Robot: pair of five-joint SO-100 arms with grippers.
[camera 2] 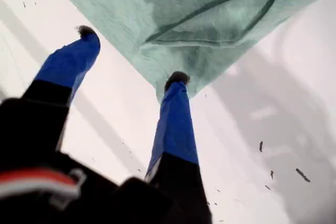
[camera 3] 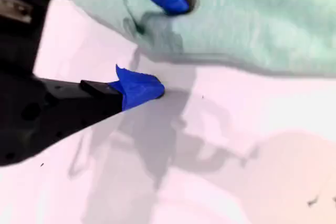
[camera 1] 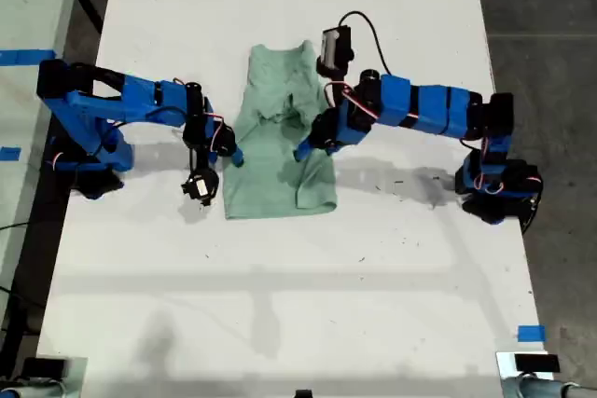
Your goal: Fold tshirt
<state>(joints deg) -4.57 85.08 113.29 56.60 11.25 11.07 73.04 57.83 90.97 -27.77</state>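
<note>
My first hand [camera 2: 131, 56] is spread wide, one tip at the tshirt [camera 1: 280, 137] corner ahead. My second hand [camera 3: 168, 45] gapes astride its side edge. The garment lies lengthwise between both on the surface [camera 1: 280, 305].

You can't see the whole tshirt [camera 2: 210, 19] in either wrist view: it runs off the frame edges. In the exterior view the arm from that view's right covers part of the cloth's middle. The second wrist view is blurred, so whether the lower fingertip [camera 3: 142, 88] touches the hem is unclear.
</note>
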